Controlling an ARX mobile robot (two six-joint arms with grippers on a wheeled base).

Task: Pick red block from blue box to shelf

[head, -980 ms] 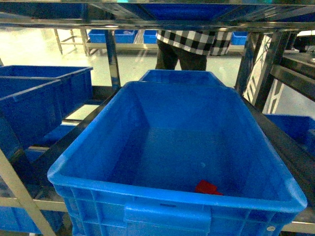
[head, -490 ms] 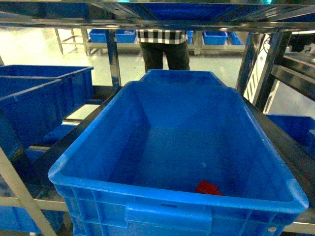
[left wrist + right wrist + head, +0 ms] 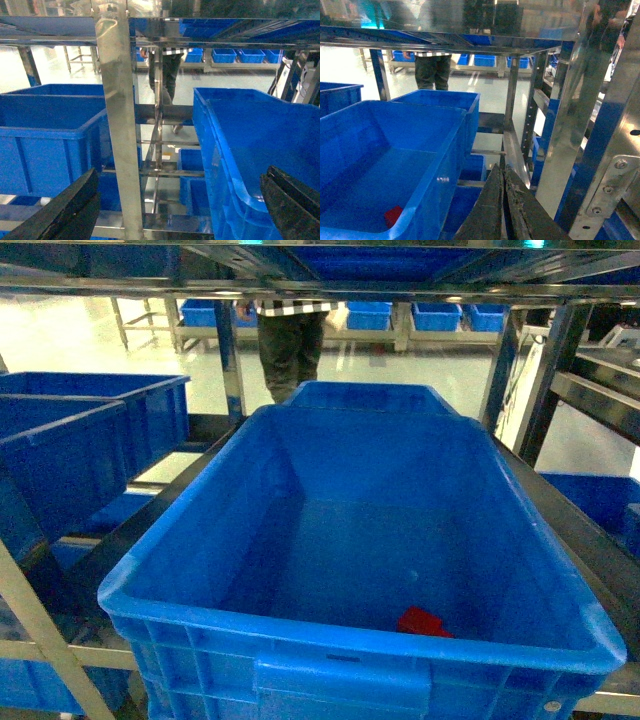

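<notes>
A: What's changed vs. 1 s ago?

B: Only the bystander [image 3: 290,350] beyond the shelf [image 3: 232,350]. They've walked left. The red block [image 3: 422,621] hasn't budged, and no arm has entered the head view – so the pick hasn't begun, by my read.

A: Pincers?

B: Left pincer [image 3: 181,175] is released, its 2 dark fingers spread wide, w/ the blue box [image 3: 225,530] just to its right. Right pincer [image 3: 500,172] is clenched on nothing, fingers pressed together. The block sits low and to its left, on the box floor by the near wall.

A: Materials?

B: The box is deep, glossy moulded plastic w/ smooth inner walls, a thick rolled rim and ribbed outside. The block is small, hard and angular – bright red. The shelf is mirror-bright steel w/ flat uprights. Similar crates [image 3: 90,440] stand farther left.
</notes>
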